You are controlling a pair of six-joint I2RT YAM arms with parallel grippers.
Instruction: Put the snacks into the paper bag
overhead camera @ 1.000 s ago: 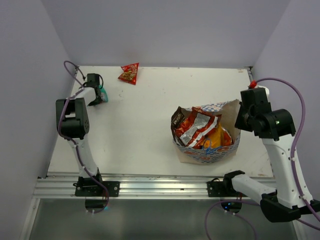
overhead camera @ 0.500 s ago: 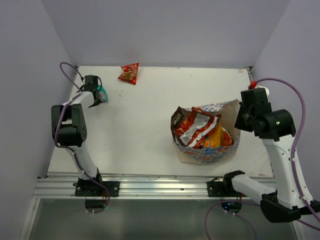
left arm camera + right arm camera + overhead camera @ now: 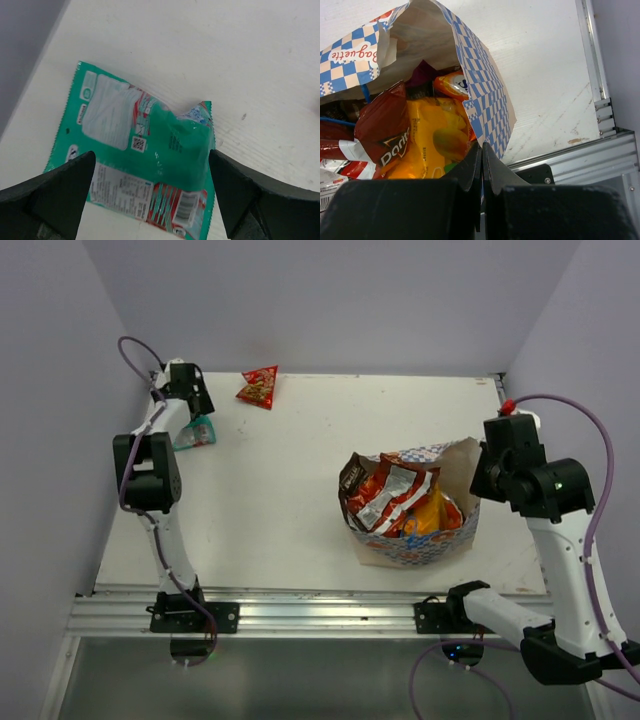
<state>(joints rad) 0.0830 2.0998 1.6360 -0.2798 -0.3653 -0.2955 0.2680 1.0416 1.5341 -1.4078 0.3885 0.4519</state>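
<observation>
Left end effector (image 3: 150, 167) stood wide open over the teal packet (image 3: 197, 431), holding nothing. I noted that packet lying flat near the far left corner of the surface (image 3: 280, 470). Right end effector (image 3: 481, 150) was closed on the rim of the paper bag (image 3: 415, 552), toward the near right corner.

"Baguette" on the paper bag (image 3: 355, 52); "Doritos" on a red packet (image 3: 380, 125)

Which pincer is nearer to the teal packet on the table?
Left. The left pincer hangs right above the teal packet, jaws open either side of it. The right pincer is across the table, shut on the paper bag at its rim.
</observation>
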